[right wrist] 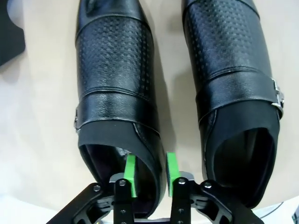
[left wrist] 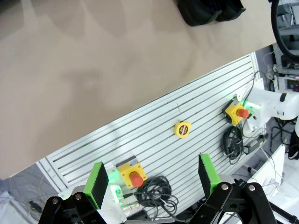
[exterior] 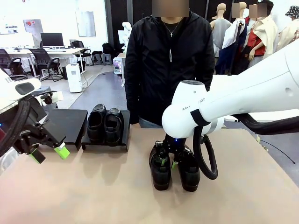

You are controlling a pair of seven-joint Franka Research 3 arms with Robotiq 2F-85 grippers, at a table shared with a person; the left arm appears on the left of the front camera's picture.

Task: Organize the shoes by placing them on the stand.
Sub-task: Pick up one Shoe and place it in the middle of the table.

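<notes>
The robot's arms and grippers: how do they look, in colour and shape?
The left arm and the right arm are white with rounded casings; the right one bears grey lettering, a black band and a looping black cable. The left gripper and the right gripper are black linkages with flat green pads.

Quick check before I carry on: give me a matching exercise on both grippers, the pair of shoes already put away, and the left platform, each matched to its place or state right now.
Column one:
1. left gripper
2. right gripper
3. far pair of shoes
4. left platform

Column two:
a. side by side on the right platform
b. bare top, nothing on it
c. open and empty, at the robot's left
d. fingers astride the side wall of a shoe standing on the table

Pairs: 1-c, 2-d, 3-a, 4-b
</notes>
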